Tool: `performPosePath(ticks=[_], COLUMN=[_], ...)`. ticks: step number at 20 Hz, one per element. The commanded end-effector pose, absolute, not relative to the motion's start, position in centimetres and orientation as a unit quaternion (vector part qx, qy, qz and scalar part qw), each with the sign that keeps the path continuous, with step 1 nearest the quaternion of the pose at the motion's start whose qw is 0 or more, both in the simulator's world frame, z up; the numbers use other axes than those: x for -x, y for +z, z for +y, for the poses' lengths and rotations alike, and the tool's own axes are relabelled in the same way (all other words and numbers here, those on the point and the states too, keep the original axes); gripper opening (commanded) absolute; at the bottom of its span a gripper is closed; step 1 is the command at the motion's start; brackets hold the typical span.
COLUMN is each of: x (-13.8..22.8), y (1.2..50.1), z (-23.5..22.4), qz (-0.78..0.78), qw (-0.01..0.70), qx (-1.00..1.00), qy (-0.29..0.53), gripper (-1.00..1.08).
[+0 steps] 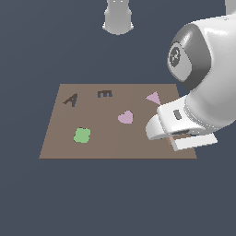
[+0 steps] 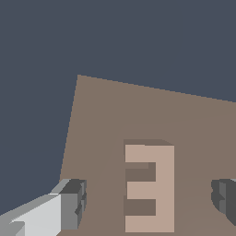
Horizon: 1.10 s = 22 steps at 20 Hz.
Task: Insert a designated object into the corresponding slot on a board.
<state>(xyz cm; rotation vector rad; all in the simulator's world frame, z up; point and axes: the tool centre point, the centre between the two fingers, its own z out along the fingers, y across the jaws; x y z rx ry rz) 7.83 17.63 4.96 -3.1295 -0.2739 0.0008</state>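
The designated object [image 2: 161,189], a raised light tan E-shaped block, lies on the board [image 2: 115,106] near one of its corners. My gripper [image 2: 148,203] is open and straddles the block, with one fingertip [image 2: 73,205] on each side and clear gaps between. In the exterior view the white hand [image 1: 182,129] hangs low over the board's [image 1: 106,143] right edge and hides the block and fingers. The slot [image 1: 105,93], a dark E-shaped recess lying sideways like an "m", is at the board's far edge, left of the hand.
A dark A-shaped recess [image 1: 71,99] is at the far left of the board. A pink heart [image 1: 125,117], a pink triangle [image 1: 154,97] and a green blob [image 1: 82,135] also sit on it. A grey cylinder [image 1: 118,18] stands beyond the board.
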Motion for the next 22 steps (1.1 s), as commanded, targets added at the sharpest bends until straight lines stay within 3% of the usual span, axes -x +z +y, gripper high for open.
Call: performPosePath(ticks=[1,10,11,22], x=[-7.8,-7.8,-7.8,-7.8], y=[4.9,3.0,3.0,3.0], z=[17.6,17.6,17.6,17.6], qz=[-0.087,-0.087,-0.087,-0.087], qw=[0.0,0.0,0.0,0.0], qx=[0.996,0.996,0.996,0.996], qy=[0.0,0.0,0.0,0.0], gripper=[1.0,1.0,-1.0,-1.0])
